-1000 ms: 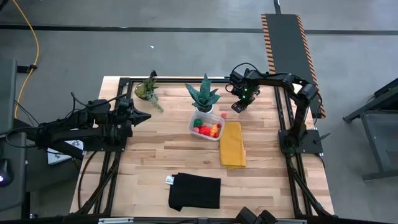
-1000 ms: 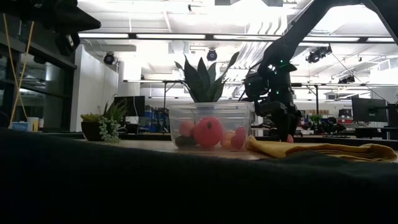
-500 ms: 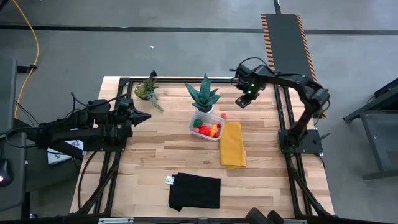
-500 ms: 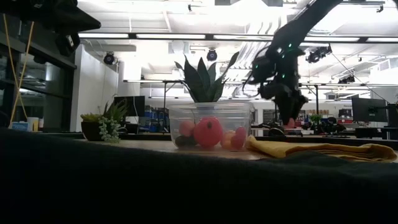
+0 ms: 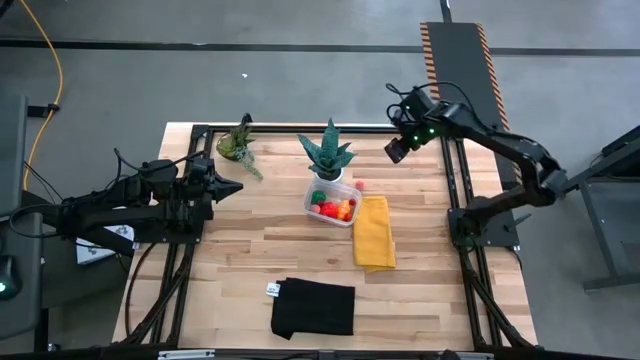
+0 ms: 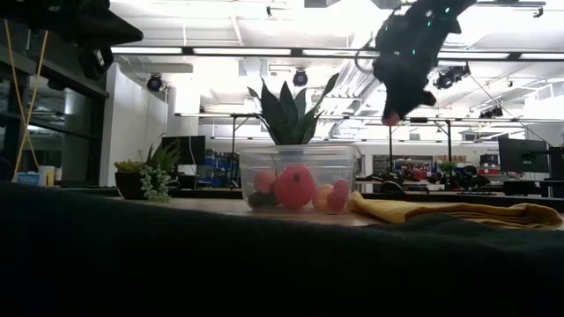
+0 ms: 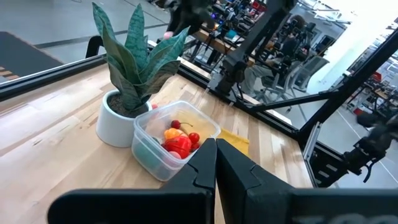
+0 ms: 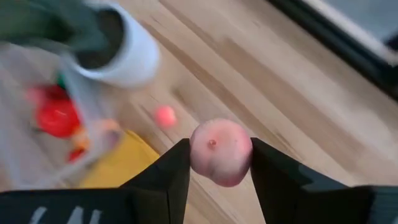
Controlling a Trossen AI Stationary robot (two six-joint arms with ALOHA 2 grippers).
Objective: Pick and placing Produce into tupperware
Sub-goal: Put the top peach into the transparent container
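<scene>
My right gripper (image 5: 393,152) hangs high over the table's far right part, behind the clear tupperware (image 5: 333,201), and is shut on a round pink toy fruit (image 8: 221,152). That fruit also shows under the gripper in the low view (image 6: 390,117). The tupperware (image 6: 300,180) stands on the wood and holds several red, orange and green toy pieces (image 7: 177,140). One small pink-red piece (image 5: 359,185) lies on the table just right of the white pot. My left gripper (image 5: 235,186) waits shut over the table's left side, pointing toward the box. My right gripper pinches the round pink toy fruit between its two fingers (image 8: 171,171), one on each side of its middle (image 8: 198,155). The fingers slant down at it from above. The fruit is lifted clear, far above the table.
A spiky plant in a white pot (image 5: 327,152) stands right behind the tupperware. A smaller plant (image 5: 238,145) sits at the far left. A yellow cloth (image 5: 374,232) lies to the right of the box, and a black cloth (image 5: 313,307) near the front edge.
My right gripper has risen steadily from table height to well above the table, almost straight up. It has carried the pink fruit up with it, lifted clear of the wood. Its fingers have stayed shut on the fruit.
</scene>
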